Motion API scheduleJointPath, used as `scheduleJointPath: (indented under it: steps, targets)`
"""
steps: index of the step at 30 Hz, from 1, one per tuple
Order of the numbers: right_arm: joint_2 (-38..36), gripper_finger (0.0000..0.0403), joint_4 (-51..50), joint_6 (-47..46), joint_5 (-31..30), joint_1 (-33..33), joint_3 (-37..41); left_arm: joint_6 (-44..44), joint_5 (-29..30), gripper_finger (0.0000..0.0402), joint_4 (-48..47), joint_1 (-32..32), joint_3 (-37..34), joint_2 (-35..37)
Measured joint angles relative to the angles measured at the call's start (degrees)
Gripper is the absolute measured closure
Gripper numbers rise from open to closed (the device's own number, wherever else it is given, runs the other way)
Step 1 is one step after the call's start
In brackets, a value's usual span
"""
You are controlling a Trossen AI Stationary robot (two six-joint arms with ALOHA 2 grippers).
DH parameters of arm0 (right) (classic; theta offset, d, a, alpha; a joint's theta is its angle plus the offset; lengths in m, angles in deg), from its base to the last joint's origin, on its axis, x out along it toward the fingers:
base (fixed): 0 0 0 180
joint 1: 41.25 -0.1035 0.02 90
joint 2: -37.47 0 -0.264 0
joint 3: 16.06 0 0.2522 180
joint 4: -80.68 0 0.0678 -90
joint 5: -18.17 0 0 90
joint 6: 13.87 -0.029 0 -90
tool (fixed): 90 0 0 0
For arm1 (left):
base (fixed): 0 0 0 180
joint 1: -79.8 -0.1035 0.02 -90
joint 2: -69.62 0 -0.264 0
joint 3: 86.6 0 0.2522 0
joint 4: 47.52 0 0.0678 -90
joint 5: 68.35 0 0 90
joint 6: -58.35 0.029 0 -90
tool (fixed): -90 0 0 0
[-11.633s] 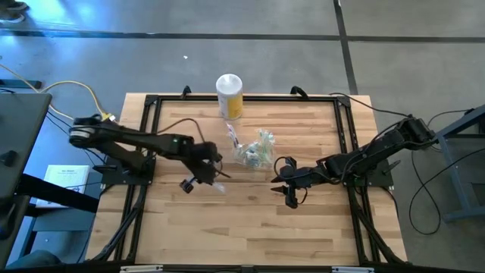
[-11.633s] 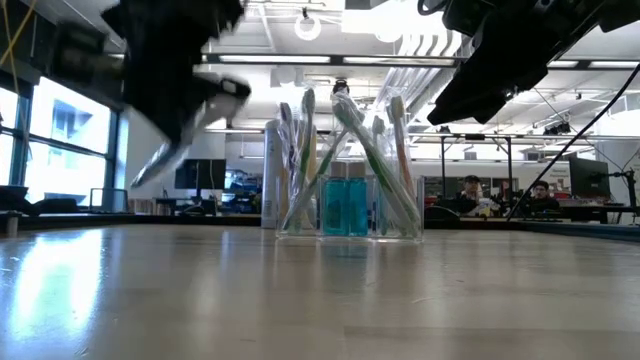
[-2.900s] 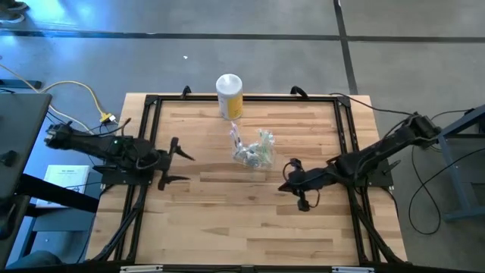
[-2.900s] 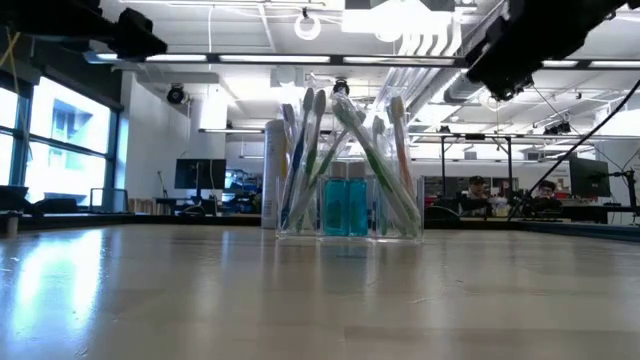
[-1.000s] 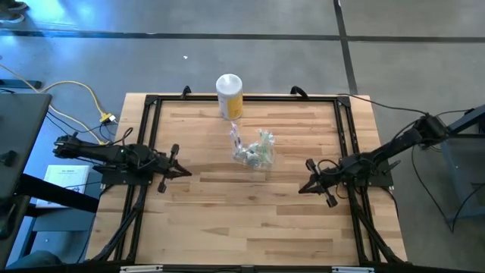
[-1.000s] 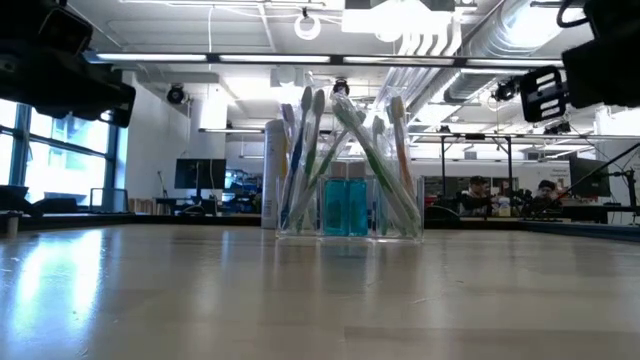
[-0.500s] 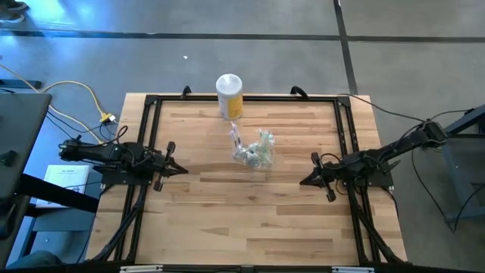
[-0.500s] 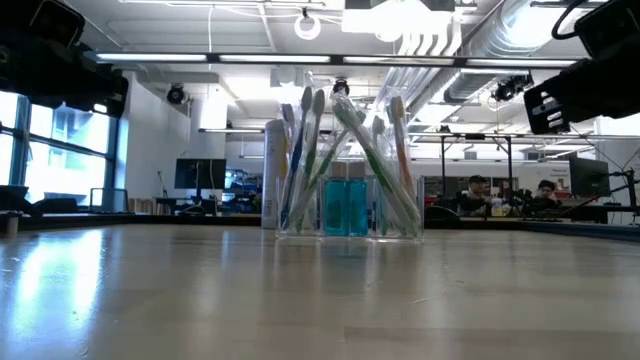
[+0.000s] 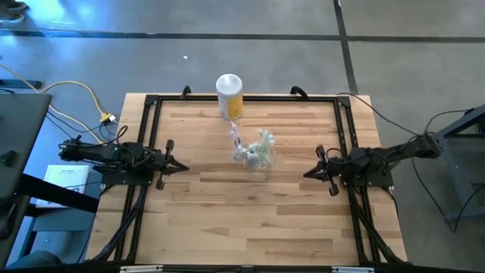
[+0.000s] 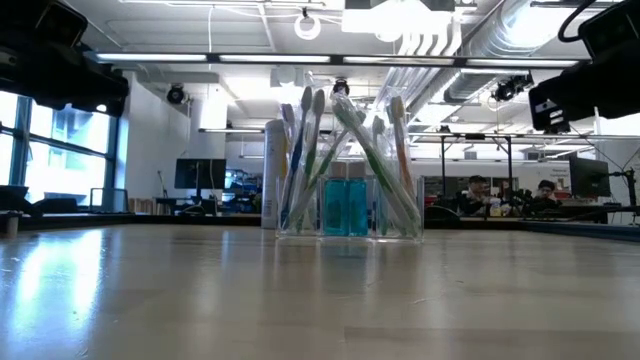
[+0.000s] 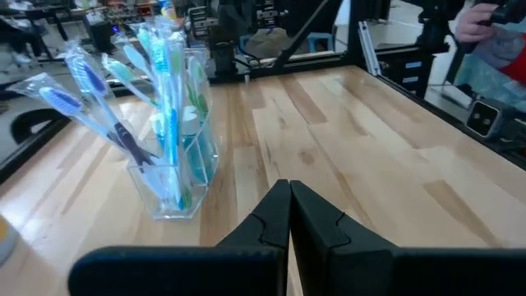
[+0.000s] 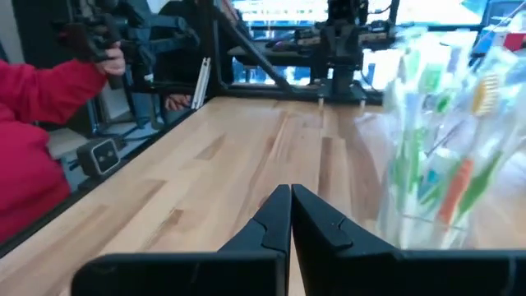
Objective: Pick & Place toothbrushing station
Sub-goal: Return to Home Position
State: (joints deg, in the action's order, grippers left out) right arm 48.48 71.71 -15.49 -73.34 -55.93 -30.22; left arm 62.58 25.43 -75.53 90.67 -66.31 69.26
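Clear holder point(image 9: 254, 154) at high-view centre, toothbrushes point(image 10: 312, 150) packed in. Judged light, slippery, easily tipped; best gripped low on wall. Left pincer point(image 9: 179, 167) mid-left, right pincer point(image 9: 309, 173) mid-right: both closed, empty.

The left arm point(image 9: 114, 154) lies low and folded on the left side, and the left gripper point(image 9: 179, 167) points inward with its 2 fingers point(image 11: 271, 222) pressed together. The right arm point(image 9: 386, 155) mirrors it opposite. The right gripper point(image 9: 308, 174) points inward, its 2 fingers point(image 12: 273, 220) also closed.
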Motion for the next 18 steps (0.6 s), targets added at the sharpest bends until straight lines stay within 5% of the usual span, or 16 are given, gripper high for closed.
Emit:
scheduleJointPath:
  steps: [18]
  targets:
    - [-6.8,0.0398,-4.0,-1.3,15.6,18.4,-0.6,-0.2,3.9,0.0398,-4.5,0.0,5.1,0.0]
